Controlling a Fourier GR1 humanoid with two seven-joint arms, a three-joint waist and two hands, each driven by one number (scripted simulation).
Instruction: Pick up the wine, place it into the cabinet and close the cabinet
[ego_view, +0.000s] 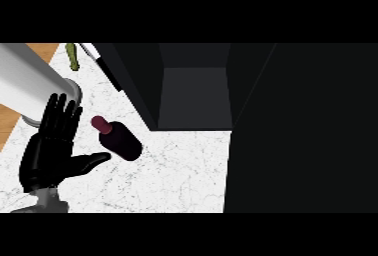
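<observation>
From the head view, the white marble counter (173, 175) takes up the lower left of the scene. The wine bottle (120, 141) sits on it toward the counter's left side, just in front of the near left corner of the cabinet (196, 95). The bottle is dark red. Its cap points toward the far left and its wider body toward the near right. From this steep angle I can't tell whether it is standing or lying down.

The left hand (44, 160) shows close to the counter's left edge, just left of the bottle. Its fingers are straight and point away from the robot, and it holds nothing. The thumb sticks out sideways toward the bottle and ends right beside the bottle's lower end. Whether the two touch I can't make out.

The cabinet is open, with a grey floor between dark walls. A broad dark panel (303, 130) covers the right side. A pale cylinder (29, 82) lies at the far left corner, with a small green thing (71, 56) beyond it.
</observation>
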